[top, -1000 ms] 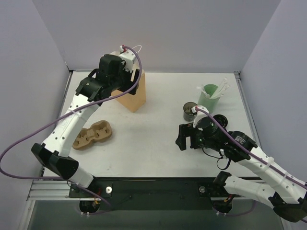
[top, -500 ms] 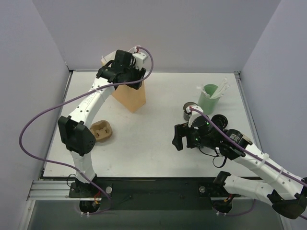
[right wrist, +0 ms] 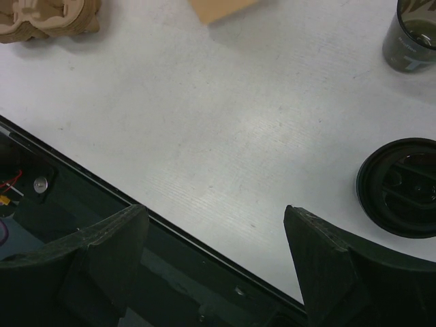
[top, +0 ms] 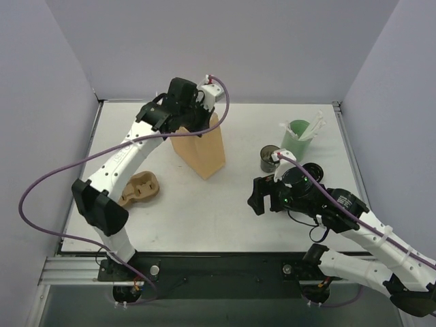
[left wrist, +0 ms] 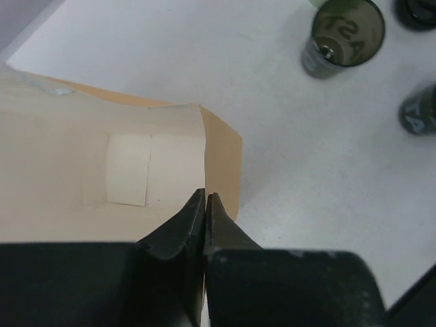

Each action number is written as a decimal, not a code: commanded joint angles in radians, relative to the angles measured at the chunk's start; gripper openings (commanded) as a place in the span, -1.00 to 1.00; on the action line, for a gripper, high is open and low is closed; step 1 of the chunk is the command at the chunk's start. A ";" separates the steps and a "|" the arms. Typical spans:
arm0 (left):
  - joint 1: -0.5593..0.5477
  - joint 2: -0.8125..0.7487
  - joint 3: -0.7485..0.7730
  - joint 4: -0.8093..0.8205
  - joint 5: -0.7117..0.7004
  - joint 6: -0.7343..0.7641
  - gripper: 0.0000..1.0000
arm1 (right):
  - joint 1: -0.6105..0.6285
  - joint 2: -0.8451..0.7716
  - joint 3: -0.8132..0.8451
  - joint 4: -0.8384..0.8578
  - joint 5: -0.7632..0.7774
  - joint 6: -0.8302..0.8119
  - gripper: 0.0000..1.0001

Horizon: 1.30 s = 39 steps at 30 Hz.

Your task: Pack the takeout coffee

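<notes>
The takeout coffee (top: 270, 158) is a small dark cup standing at the right of the table, also seen in the left wrist view (left wrist: 343, 35) and the right wrist view (right wrist: 414, 34). Its top looks open, and a round black lid (right wrist: 397, 197) lies flat on the table nearby. My left gripper (top: 202, 122) is shut on the top rim of the tan paper bag (top: 199, 151); the bag's wall (left wrist: 102, 170) runs in between the closed fingertips (left wrist: 205, 194). My right gripper (top: 259, 195) hangs open over the table's near edge (right wrist: 214, 225), left of the lid, holding nothing.
A brown pulp cup tray (top: 139, 189) lies left of the bag, partly under the left arm. A pale green cup with white sticks (top: 298, 136) stands just behind the dark cup. Grey walls enclose the table on three sides.
The left gripper has closed on the bag's rim, and the bag has shifted right and nearer, toward the table's middle. The right arm has barely moved.
</notes>
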State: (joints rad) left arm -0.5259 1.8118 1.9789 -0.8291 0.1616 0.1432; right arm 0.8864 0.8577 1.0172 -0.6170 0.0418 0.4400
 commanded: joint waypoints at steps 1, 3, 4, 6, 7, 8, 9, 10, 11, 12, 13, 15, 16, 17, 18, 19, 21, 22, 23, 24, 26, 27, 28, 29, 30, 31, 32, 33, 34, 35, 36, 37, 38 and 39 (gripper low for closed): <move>-0.127 -0.208 -0.186 -0.031 0.000 0.030 -0.92 | 0.006 -0.034 0.023 -0.016 0.033 -0.018 0.67; -0.203 -0.300 -0.270 -0.025 -0.030 0.030 -0.95 | 0.005 -0.037 0.024 -0.026 0.053 -0.021 0.67; -0.223 -0.331 -0.305 -0.022 -0.024 0.018 -0.96 | 0.005 -0.040 0.024 -0.038 0.062 -0.020 0.67; -0.270 -0.429 -0.415 -0.005 -0.013 0.003 -0.95 | 0.005 -0.048 0.017 -0.052 0.078 -0.017 0.67; -0.285 -0.462 -0.449 -0.002 0.001 -0.008 -0.95 | 0.003 -0.060 0.002 -0.061 0.079 -0.006 0.67; -0.307 -0.491 -0.498 0.007 0.000 -0.014 -0.89 | 0.005 -0.072 -0.008 -0.063 0.078 0.003 0.67; -0.315 -0.541 -0.520 0.011 0.000 -0.022 -0.86 | 0.003 -0.084 -0.018 -0.063 0.075 0.012 0.67; -0.316 -0.560 -0.534 0.012 0.007 -0.033 -0.84 | 0.005 -0.106 -0.034 -0.063 0.076 0.028 0.67; -0.318 -0.589 -0.543 0.007 0.010 -0.036 -0.82 | 0.005 -0.117 -0.043 -0.063 0.078 0.035 0.67; -0.318 -0.598 -0.557 0.001 0.009 -0.037 -0.81 | 0.005 -0.126 -0.049 -0.063 0.076 0.043 0.67; -0.318 -0.605 -0.560 -0.005 0.004 -0.039 -0.77 | 0.005 -0.143 -0.054 -0.063 0.076 0.048 0.67; -0.316 -0.615 -0.558 -0.021 -0.019 -0.053 -0.34 | 0.005 -0.157 -0.066 -0.063 0.075 0.055 0.67; -0.318 -0.617 -0.557 -0.028 -0.030 -0.057 -0.11 | 0.005 -0.160 -0.068 -0.063 0.075 0.057 0.67; -0.316 -0.623 -0.554 -0.039 -0.054 -0.063 0.00 | 0.005 -0.160 -0.068 -0.063 0.075 0.062 0.67; -0.318 -0.628 -0.549 -0.042 -0.071 -0.079 0.11 | 0.005 -0.161 -0.068 -0.063 0.073 0.063 0.67; -0.318 -0.634 -0.540 -0.044 -0.092 -0.088 0.14 | 0.005 -0.158 -0.068 -0.063 0.069 0.063 0.67; -0.318 -0.657 -0.531 -0.047 -0.144 -0.112 0.20 | 0.005 -0.155 -0.066 -0.063 0.061 0.072 0.67; -0.316 -0.666 -0.516 -0.048 -0.154 -0.120 0.24 | 0.005 -0.155 -0.065 -0.063 0.053 0.075 0.67; -0.316 -0.677 -0.503 -0.048 -0.184 -0.132 0.25 | 0.005 -0.154 -0.065 -0.063 0.050 0.075 0.67; -0.318 -0.683 -0.493 -0.047 -0.241 -0.177 0.30 | 0.005 -0.155 -0.065 -0.063 0.046 0.080 0.67; -0.316 -0.701 -0.454 -0.048 -0.264 -0.204 0.42 | 0.006 -0.158 -0.066 -0.063 0.040 0.080 0.67; -0.316 -0.707 -0.445 -0.047 -0.278 -0.240 0.48 | 0.006 -0.161 -0.071 -0.063 0.038 0.078 0.67; -0.315 -0.715 -0.430 -0.041 -0.281 -0.257 0.57 | 0.006 -0.163 -0.074 -0.064 0.036 0.081 0.67; -0.315 -0.730 -0.425 -0.038 -0.283 -0.273 0.63 | 0.006 -0.164 -0.072 -0.067 0.036 0.082 0.67; -0.315 -0.738 -0.420 -0.033 -0.261 -0.301 0.68 | 0.006 -0.167 -0.069 -0.073 0.036 0.083 0.67; -0.315 -0.743 -0.414 -0.028 -0.252 -0.309 0.68 | 0.006 -0.169 -0.068 -0.075 0.036 0.083 0.67; -0.315 -0.750 -0.396 -0.030 -0.252 -0.320 0.68 | 0.006 -0.172 -0.068 -0.076 0.035 0.083 0.67; -0.315 -0.752 -0.385 -0.036 -0.266 -0.350 0.68 | 0.006 -0.175 -0.068 -0.076 0.033 0.085 0.67; -0.315 -0.756 -0.373 -0.057 -0.319 -0.367 0.67 | 0.006 -0.175 -0.066 -0.076 0.030 0.083 0.67; -0.313 -0.758 -0.345 -0.070 -0.364 -0.408 0.67 | 0.006 -0.169 -0.065 -0.078 0.027 0.083 0.67; -0.313 -0.759 -0.335 -0.094 -0.408 -0.430 0.67 | 0.006 -0.163 -0.062 -0.087 0.020 0.083 0.67; -0.315 -0.770 -0.324 -0.105 -0.494 -0.448 0.66 | 0.006 -0.158 -0.052 -0.090 0.017 0.089 0.67; -0.310 -0.776 -0.318 -0.114 -0.531 -0.470 0.64 | 0.006 -0.151 -0.049 -0.095 0.010 0.092 0.67; -0.306 -0.782 -0.316 -0.136 -0.568 -0.482 0.64 | 0.006 -0.151 -0.048 -0.098 -0.003 0.094 0.66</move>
State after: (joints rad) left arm -0.8425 1.0565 1.6093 -0.9085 -0.1909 -0.2188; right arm 0.8864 0.6926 0.9562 -0.6804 0.0696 0.5201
